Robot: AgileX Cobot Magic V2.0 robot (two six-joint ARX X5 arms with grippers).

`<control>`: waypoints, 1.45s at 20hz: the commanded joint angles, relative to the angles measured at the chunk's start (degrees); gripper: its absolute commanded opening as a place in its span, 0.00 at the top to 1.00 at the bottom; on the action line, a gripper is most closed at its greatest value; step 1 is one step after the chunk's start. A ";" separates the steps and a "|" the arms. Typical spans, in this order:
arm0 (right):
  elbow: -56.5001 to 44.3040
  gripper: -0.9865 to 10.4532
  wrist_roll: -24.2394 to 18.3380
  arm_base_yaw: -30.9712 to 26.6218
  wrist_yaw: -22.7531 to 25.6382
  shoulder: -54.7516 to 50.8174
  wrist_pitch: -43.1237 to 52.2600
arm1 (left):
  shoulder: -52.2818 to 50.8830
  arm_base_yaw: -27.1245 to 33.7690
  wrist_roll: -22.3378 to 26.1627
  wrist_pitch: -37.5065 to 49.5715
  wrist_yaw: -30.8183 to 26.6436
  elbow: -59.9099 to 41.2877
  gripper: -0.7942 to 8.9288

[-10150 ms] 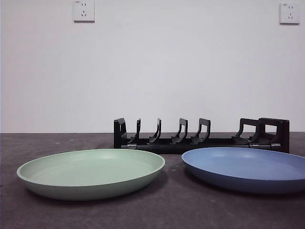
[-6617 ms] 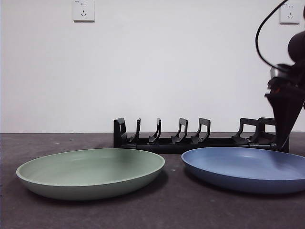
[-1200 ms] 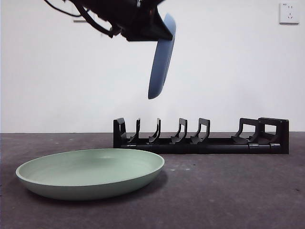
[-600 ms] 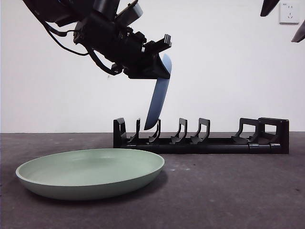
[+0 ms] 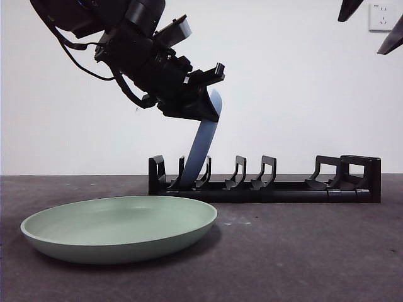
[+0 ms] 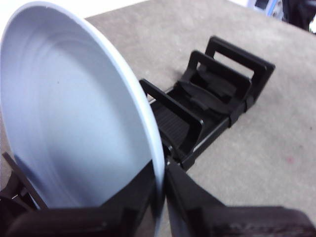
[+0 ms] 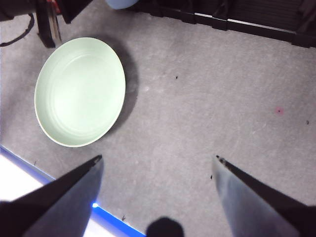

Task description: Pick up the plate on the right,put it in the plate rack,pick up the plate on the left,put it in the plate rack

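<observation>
My left gripper (image 5: 203,108) is shut on the rim of the blue plate (image 5: 201,150), which stands on edge, tilted. The plate's lower edge sits down between prongs near the left end of the black plate rack (image 5: 283,187). In the left wrist view, my left gripper (image 6: 160,170) pinches the blue plate (image 6: 74,108), with the rack (image 6: 217,94) just behind it. The green plate (image 5: 119,226) lies flat on the table at the front left. My right gripper (image 5: 371,25) hangs open high at the top right, its fingers wide above the table, with the green plate (image 7: 79,91) below.
The dark table runs from the rack to the front edge. A wall socket (image 5: 382,16) sits on the white wall behind. The rack's other slots, toward its right end, hold nothing.
The left gripper has lowered the blue plate from well above the rack until its bottom edge is between the prongs. The right gripper is now high at the corner.
</observation>
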 commanded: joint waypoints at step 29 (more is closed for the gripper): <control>-0.55 0.59 0.72 0.07 -1.31 -0.07 3.89 | -19.65 -0.11 5.75 -13.44 4.39 0.04 0.69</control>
